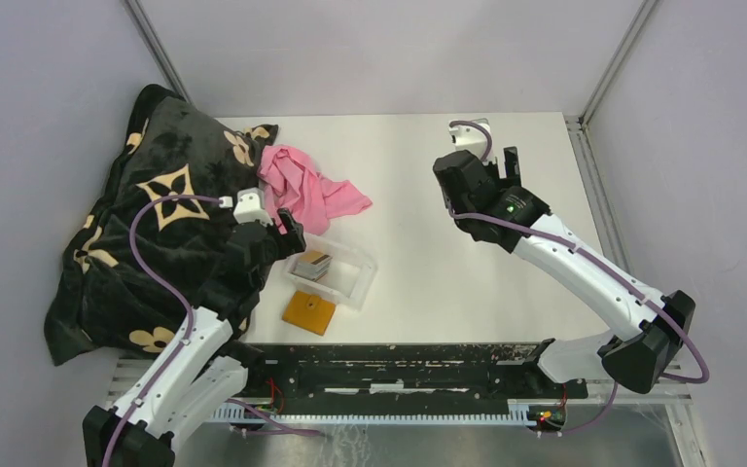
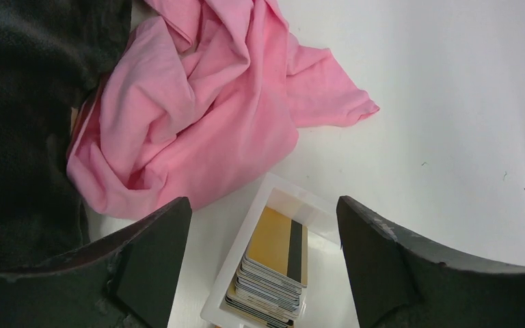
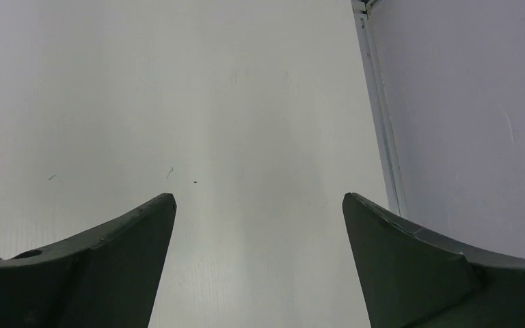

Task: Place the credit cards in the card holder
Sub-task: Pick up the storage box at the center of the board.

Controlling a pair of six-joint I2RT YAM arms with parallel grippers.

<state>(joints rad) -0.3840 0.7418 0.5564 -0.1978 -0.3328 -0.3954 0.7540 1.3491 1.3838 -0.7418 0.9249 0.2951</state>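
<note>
The credit cards [image 1: 312, 264] lie as a small stack in a clear plastic tray [image 1: 355, 284]. The top card [image 2: 281, 242] is gold with a dark stripe. Just in front of the tray, the card holder [image 1: 309, 311] rests shut and flat on the table, a small orange square. My left gripper [image 1: 292, 233] hovers over the tray's far-left end, open [image 2: 263, 201], with the stack below and between its fingers and nothing held. My right gripper [image 1: 508, 163] hangs open over bare table at the far right [image 3: 260, 198], well away from the cards.
A crumpled pink cloth [image 1: 306, 190] [image 2: 191, 116] lies just behind the tray. A dark blanket with tan flower marks [image 1: 156, 224] [image 2: 20, 102] is heaped along the left side. The table's right edge and a wall [image 3: 465, 137] are close to my right gripper.
</note>
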